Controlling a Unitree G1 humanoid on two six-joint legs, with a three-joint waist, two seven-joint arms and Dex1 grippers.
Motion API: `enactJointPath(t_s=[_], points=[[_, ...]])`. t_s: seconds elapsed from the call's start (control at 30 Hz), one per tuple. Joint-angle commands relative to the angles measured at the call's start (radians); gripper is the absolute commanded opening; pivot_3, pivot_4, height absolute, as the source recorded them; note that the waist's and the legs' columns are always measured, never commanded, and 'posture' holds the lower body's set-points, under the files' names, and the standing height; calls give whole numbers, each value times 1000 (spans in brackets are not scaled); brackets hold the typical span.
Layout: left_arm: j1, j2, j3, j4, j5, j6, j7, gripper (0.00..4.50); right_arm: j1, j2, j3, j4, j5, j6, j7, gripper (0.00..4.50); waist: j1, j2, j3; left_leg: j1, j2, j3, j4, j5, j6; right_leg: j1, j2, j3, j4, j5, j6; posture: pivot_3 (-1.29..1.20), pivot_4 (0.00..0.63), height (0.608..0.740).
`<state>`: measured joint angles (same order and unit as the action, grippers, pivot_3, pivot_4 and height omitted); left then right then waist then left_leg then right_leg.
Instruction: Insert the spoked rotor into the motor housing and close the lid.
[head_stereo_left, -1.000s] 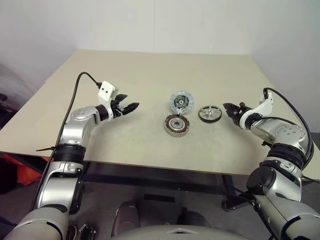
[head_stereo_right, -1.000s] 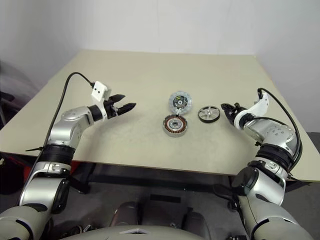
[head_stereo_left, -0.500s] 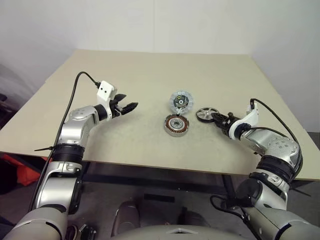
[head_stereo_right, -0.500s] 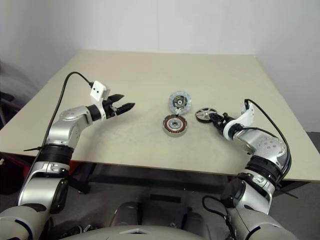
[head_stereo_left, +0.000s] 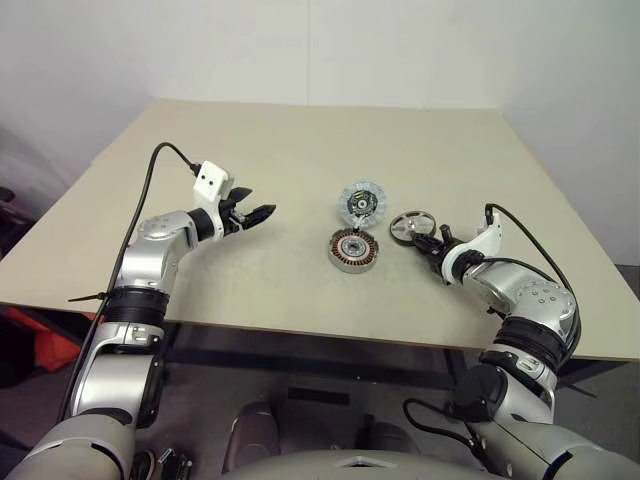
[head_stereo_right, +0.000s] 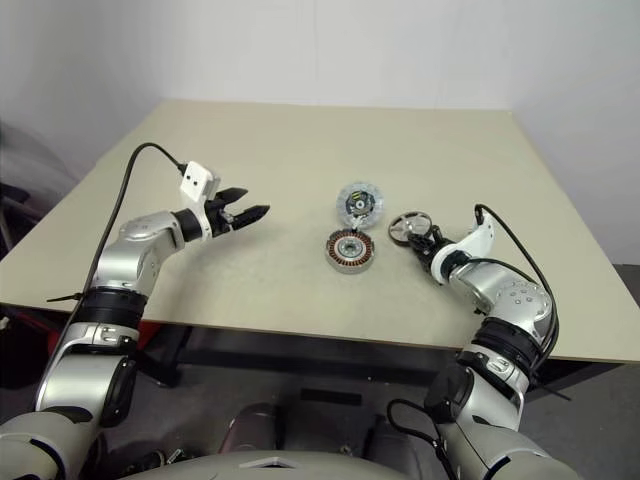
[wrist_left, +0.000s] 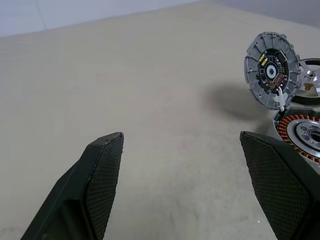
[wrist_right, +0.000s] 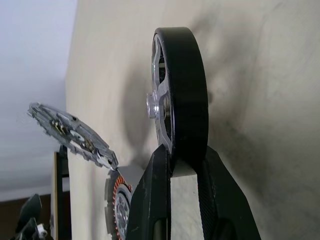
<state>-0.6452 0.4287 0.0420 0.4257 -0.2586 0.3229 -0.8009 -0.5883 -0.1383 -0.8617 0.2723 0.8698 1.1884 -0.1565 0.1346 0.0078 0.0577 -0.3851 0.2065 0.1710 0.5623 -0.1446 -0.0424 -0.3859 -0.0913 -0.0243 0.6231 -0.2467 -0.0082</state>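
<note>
My right gripper (wrist_right: 182, 167) had pinched the rim of the dark-grey metal spoked rotor (head_stereo_left: 410, 225), tilted up off the beige table (head_stereo_left: 300, 150), just right of the round copper-wound motor housing (head_stereo_left: 353, 250). The pale toothed lid (head_stereo_left: 360, 201) stood propped open behind it. My left gripper (wrist_left: 187, 175) hung wide open and empty. I judged insertion and lid closing were left.

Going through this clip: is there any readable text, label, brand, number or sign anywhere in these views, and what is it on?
No readable text in any view.
Lid: its dark centre piece carries small yellow and white marks, too small to read as characters.
Spoked rotor, motor housing, table: no markings visible.
Left gripper and right gripper: no labels visible.
</note>
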Motion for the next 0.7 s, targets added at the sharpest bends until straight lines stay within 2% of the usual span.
enactJointPath(t_s=[0.03, 0.27, 0.37, 0.53, 0.7], points=[[-26, 13, 10, -18, 1, -19, -4, 3939, -52, -1, -59, -7, 68, -83, -43, 442, 0, 0, 0, 0, 0, 0, 0, 0, 0, 0, 0, 0, 0, 0, 0, 0, 0, 740], [-32, 8, 3, -13, 4, -19, -7, 3939, -84, -1, -131, 4, 203, -180, -100, 442, -5, 0, 0, -1, 0, 0, -1, 0, 0, -2, 0, 0, 0, 2, 3, 0, 0, 740], [-30, 8, 1, -11, 6, -19, -10, 3939, -76, -11, -131, -18, 336, -118, -87, 442, -6, 0, 0, -2, 0, 0, -1, 0, 0, -2, 0, 0, 0, 2, 3, 0, 0, 740], [-31, 7, -2, -5, 9, -16, -17, 3939, 48, -43, 11, -111, 575, 158, -43, 442, -5, 0, 0, -2, 0, 0, -1, 0, 0, -2, 1, 0, 0, 2, 3, 0, 0, 740], [-33, 5, -5, 2, 13, -16, -23, 3939, 155, -86, 165, -173, 694, 226, -16, 442, 1, 0, 0, -2, 0, 0, -1, 0, 0, -2, 0, -1, -1, 1, 2, 0, 0, 740]])
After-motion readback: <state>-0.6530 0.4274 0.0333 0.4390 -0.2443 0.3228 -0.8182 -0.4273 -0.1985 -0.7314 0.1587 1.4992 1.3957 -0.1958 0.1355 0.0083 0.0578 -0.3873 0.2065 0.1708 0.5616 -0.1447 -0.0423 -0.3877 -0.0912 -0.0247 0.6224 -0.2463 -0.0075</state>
